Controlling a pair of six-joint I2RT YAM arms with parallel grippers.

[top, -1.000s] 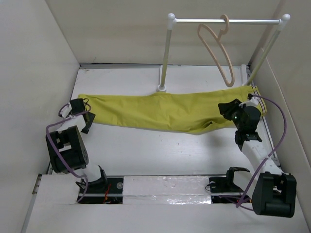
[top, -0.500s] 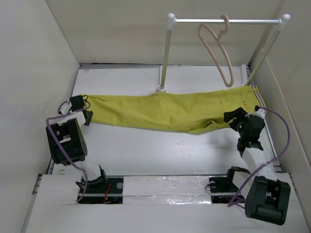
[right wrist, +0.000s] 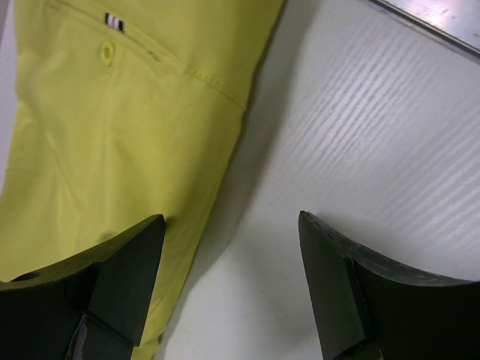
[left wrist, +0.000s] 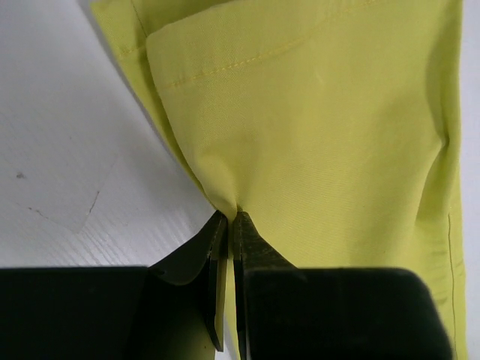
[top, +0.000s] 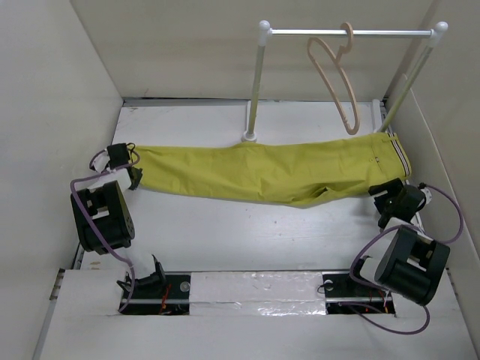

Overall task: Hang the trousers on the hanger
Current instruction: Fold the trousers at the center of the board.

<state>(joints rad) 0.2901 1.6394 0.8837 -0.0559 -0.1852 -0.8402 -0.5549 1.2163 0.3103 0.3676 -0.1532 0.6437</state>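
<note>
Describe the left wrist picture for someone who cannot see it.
The dark left gripper is shut on a fold of the yellow-green cloth trousers. The trousers fill most of the picture, lying on a white table.

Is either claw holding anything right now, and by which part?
The left claw pinches the trousers at the leg end's edge. The right claw is open, holding nothing.

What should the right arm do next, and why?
Probably slide the right gripper onto the trousers at the waist edge and close: its jaws stand open, mostly over bare table, while the left gripper pinches the leg end.
</note>
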